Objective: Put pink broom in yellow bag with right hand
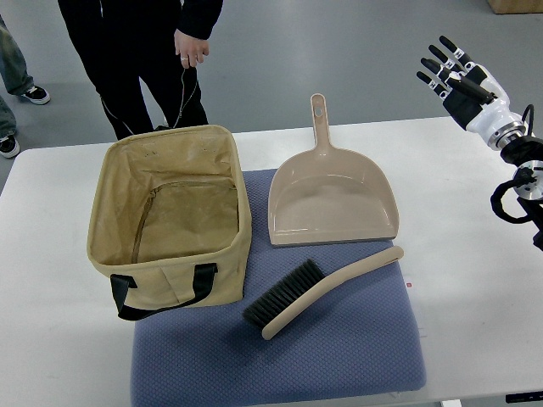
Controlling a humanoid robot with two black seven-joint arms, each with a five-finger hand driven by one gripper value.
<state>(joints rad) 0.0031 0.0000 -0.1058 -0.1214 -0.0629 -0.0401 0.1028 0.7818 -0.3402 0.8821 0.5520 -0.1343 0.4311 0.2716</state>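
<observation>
The right hand (447,66) is hovering open above the white table's (475,212) far right corner, fingers spread and holding nothing. The pink hand broom (318,287) is lying diagonally on a blue mat (339,356), just beside the open yellow bag (170,222). A pink dustpan (333,199) is sitting behind it. A person (144,59) is standing on the grey floor beyond.
</observation>
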